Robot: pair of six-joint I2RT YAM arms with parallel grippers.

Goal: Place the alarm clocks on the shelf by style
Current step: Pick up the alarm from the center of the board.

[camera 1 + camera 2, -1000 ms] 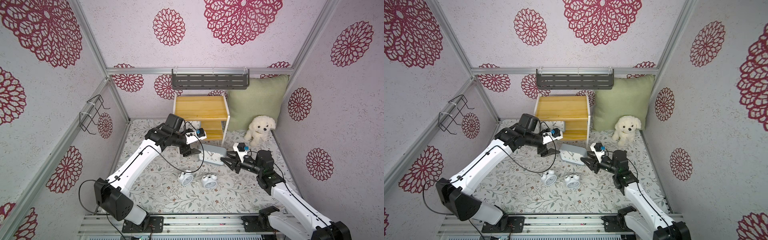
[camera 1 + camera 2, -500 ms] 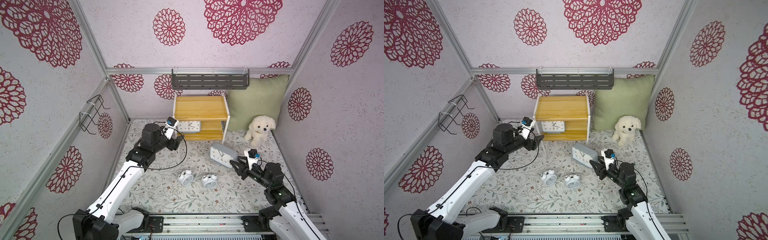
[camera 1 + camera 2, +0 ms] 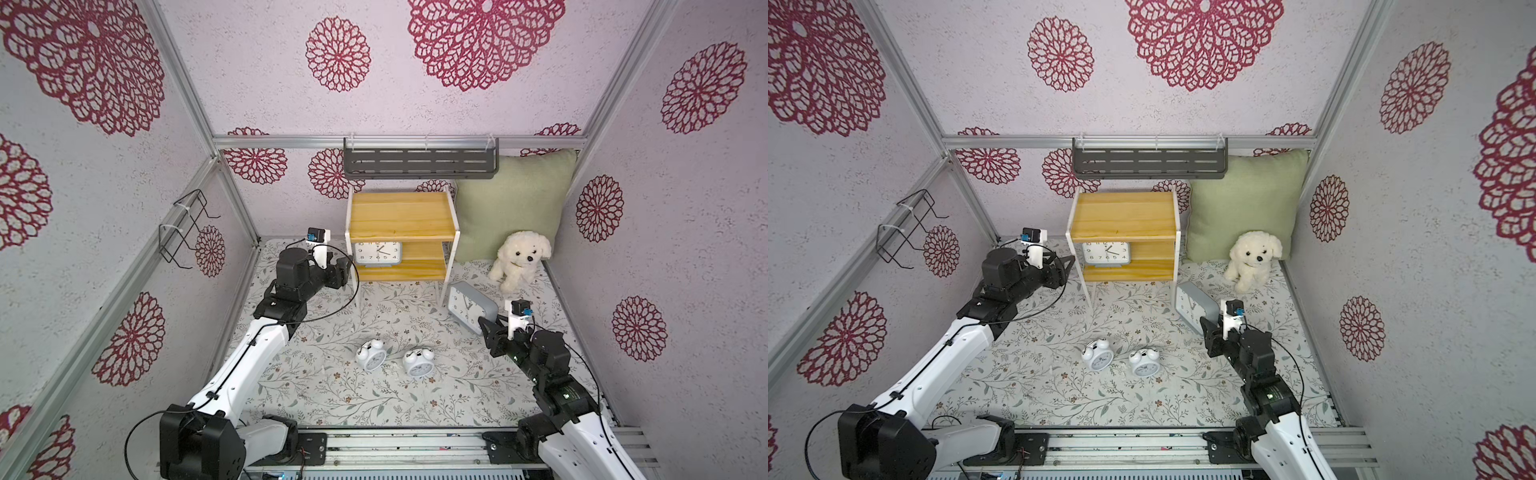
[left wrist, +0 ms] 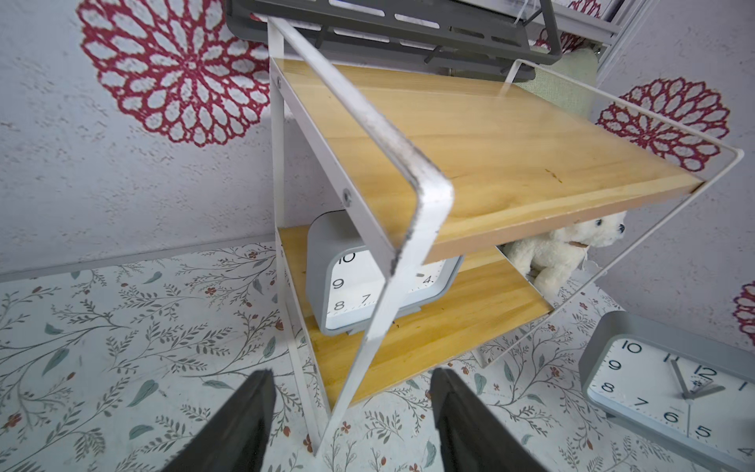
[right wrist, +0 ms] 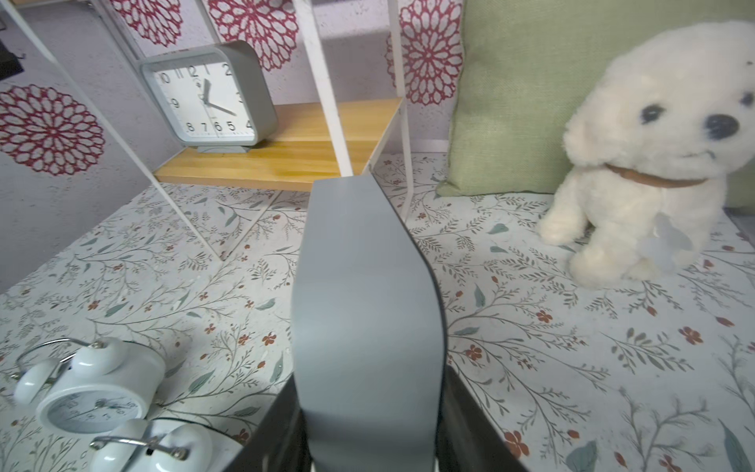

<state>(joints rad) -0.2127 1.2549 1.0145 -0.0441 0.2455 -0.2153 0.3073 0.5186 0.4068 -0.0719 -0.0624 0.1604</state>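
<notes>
The right gripper [image 5: 369, 425] clamps the grey rounded-rectangular clock [image 5: 363, 286] edgewise, with the yellow pine two-tier shelf [image 5: 286, 159] ahead-left of its fingers; the left gripper [image 4: 351, 392] is parted and empty.

Green pillow [image 3: 513, 203], white plush dog [image 3: 519, 259] before it, grey slotted rack [image 3: 419, 164], black wire rack [image 3: 187, 228]

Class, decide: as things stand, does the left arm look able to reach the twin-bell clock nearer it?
Probably yes. The left pincer is open and empty beside the shelf, only bare mat lies between it and that twin-bell clock, and the right pincer, holding a grey clock, stands well aside.
</notes>
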